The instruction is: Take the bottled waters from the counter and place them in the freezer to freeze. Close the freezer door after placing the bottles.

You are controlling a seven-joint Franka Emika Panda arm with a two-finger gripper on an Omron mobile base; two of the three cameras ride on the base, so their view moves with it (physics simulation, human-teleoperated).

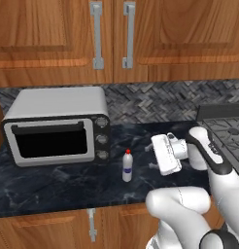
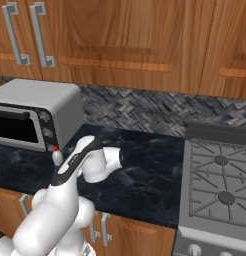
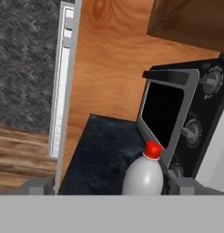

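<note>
A small white bottled water with a red cap (image 1: 127,167) stands upright on the dark marbled counter (image 1: 48,187), just right of the toaster oven's knobs. My gripper (image 1: 158,155) hovers to its right, a short way off, pointing at it. In the hand view the bottle (image 3: 144,175) rises between my two finger tips, closer to the right one, and the gripper (image 3: 111,185) is open with nothing held. In the right base view the bottle (image 2: 56,156) peeks out behind my arm. The freezer door shows edge-on at the left of the hand view.
A grey toaster oven (image 1: 56,129) with a black window sits on the counter at the left. A stove (image 2: 220,175) borders the counter on the right. Wooden upper cabinets (image 1: 111,34) hang above, and lower cabinets (image 1: 43,231) sit beneath the front edge.
</note>
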